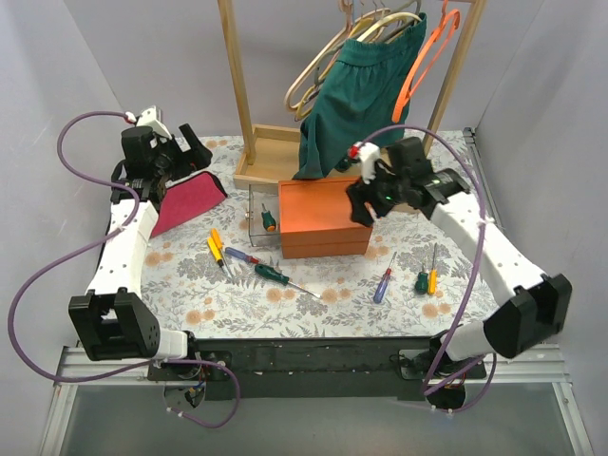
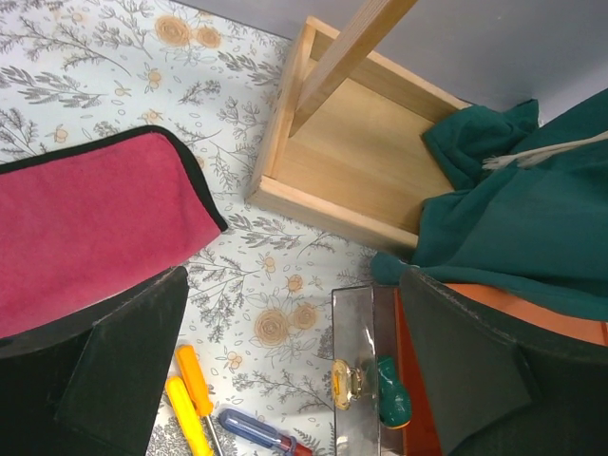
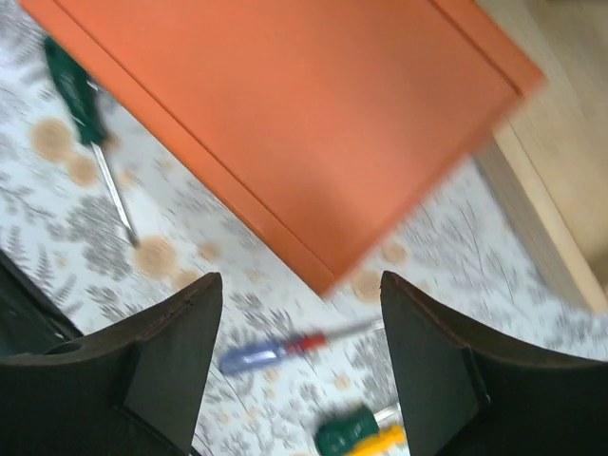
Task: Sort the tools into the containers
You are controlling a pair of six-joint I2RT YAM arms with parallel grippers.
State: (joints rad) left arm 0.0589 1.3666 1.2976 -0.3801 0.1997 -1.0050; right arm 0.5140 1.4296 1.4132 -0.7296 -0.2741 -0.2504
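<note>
The left gripper (image 1: 190, 150) hangs wide open and empty at the far left, above a magenta cloth (image 1: 185, 201). The right gripper (image 1: 366, 198), open less wide and empty, hovers at the orange box (image 1: 318, 223)'s right end. The clear box (image 1: 255, 204) just left of the orange box holds a green-handled screwdriver (image 1: 269, 220). A yellow screwdriver (image 1: 216, 252), a blue screwdriver (image 1: 242, 255) and a green screwdriver (image 1: 274, 275) lie nearer on the floral table (image 1: 313, 309).

screwdrivers (image 1: 274, 275) strewn beside orange box (image 1: 318, 217), clear box (image 1: 256, 204)

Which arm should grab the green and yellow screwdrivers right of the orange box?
Right: the right gripper, open, hovers at the orange box near those screwdrivers; the left gripper is across by the red cloth.
</note>
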